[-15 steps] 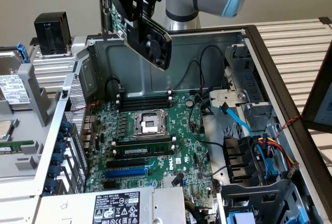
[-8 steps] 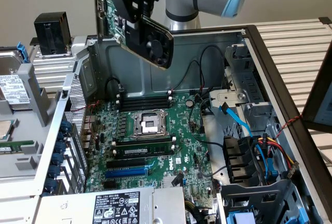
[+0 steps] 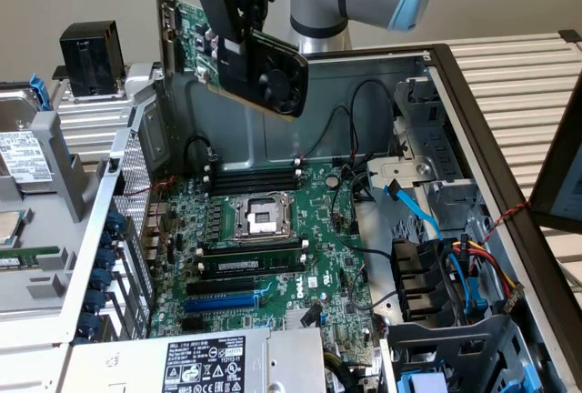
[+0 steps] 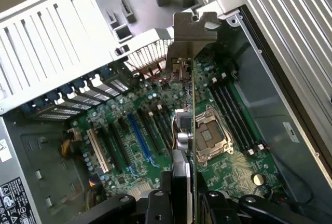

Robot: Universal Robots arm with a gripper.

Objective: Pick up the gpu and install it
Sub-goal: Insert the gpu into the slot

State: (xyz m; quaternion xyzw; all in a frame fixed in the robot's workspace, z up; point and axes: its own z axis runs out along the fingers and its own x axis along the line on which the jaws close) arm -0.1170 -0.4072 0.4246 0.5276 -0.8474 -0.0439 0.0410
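High at the exterior view's top centre, the gripper (image 3: 238, 22) hangs tilted, fingers clamped on the gpu (image 3: 273, 75), above the open computer case (image 3: 364, 106) and green motherboard (image 3: 273, 261); slatted surface (image 3: 518, 56) alongside.

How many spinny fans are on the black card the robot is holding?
1. The fan sits at the lower end of the gpu, held up above the motherboard. The gripper covers the middle, so another could hide there.
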